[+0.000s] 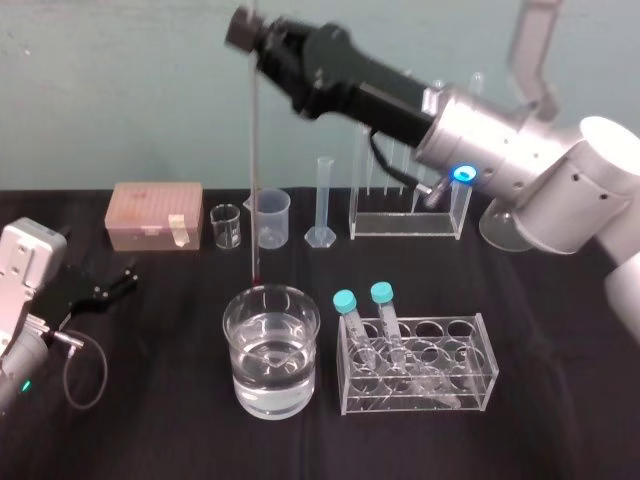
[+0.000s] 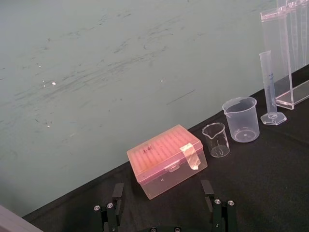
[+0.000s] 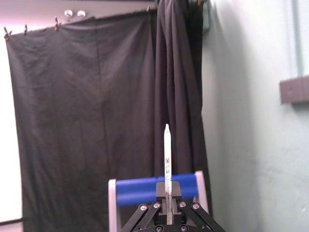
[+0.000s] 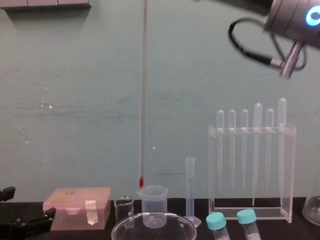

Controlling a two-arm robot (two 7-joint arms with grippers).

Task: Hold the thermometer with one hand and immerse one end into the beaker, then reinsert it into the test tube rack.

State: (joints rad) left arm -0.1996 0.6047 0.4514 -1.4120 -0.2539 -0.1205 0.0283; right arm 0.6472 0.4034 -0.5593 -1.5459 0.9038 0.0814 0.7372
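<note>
- Two grippers are at a table [image 1: 170, 440] covered in black cloth; only the right one is working.
- The right gripper [image 1: 250, 30] is raised high above the table, its fingers closed on the top part of the thermometer [image 1: 253, 170].
- The thermometer [image 4: 142, 100] hangs upright, a long thin glass rod with a red tip at the bottom.
- The red tip is just above the rim of the beaker [image 1: 300, 340], not in the water.
- The beaker [image 4: 154, 216] stands near the front of the table, partly filled with clear water.
- The tall clear rack [image 1: 400, 228] stands at the back right, well apart from the thermometer, with a row of pipettes [image 4: 244, 145] hanging in it.
- The left gripper [image 2: 163, 212] rests low at the left, its fingers spread apart with nothing between them, facing a pink box [image 2: 164, 162].
- A low rack [image 1: 470, 385] with two teal-capped tubes [image 1: 350, 325] sits just right of the beaker.
</note>
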